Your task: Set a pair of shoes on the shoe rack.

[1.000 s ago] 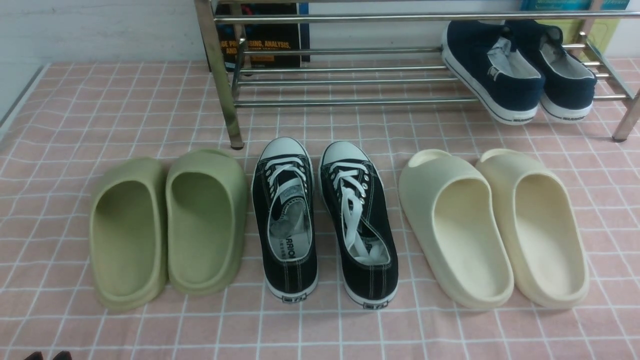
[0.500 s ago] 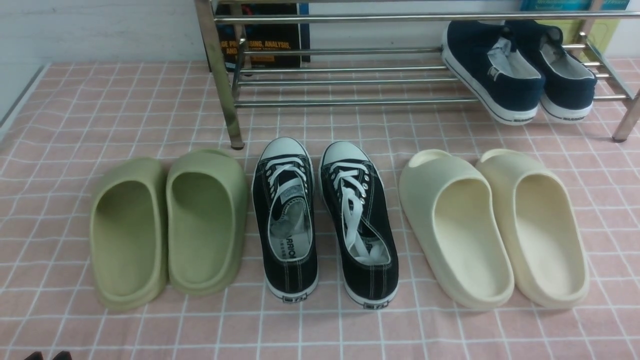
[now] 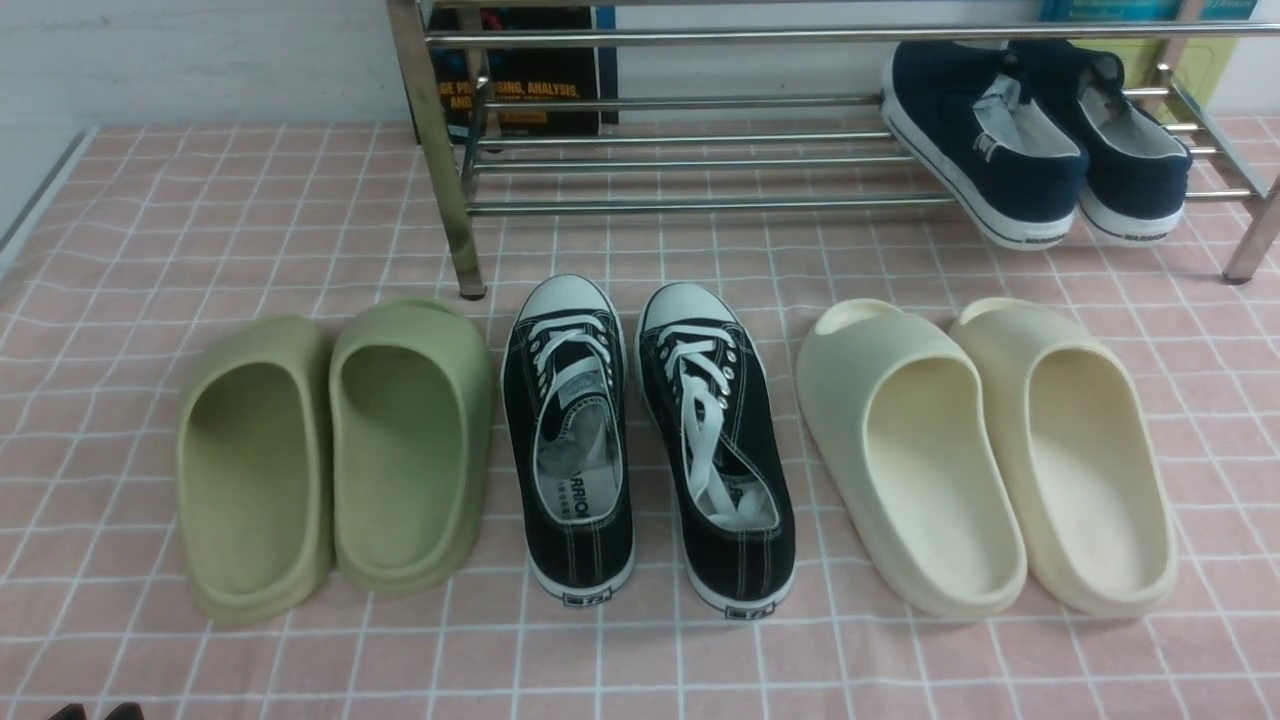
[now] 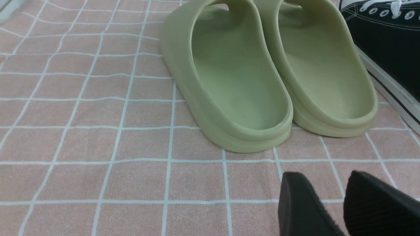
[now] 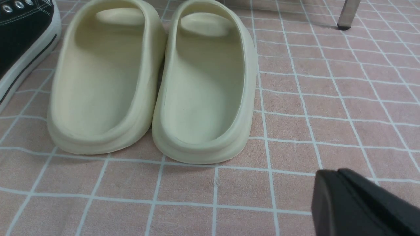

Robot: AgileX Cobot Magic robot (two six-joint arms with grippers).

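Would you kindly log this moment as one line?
navy shoes: on shoe rack | left claw: open, empty | right claw: shut, empty | cream slides: on cloth

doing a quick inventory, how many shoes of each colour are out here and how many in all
navy slip-on sneakers, on the shoe rack: 2
green slides: 2
black lace-up sneakers: 2
cream slides: 2
total: 8 shoes

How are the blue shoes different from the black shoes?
The blue shoes sit on the shoe rack; the black shoes sit on the pink cloth. Black ones have white laces and toe caps; blue ones have none. Both have white soles and point toward the wall.
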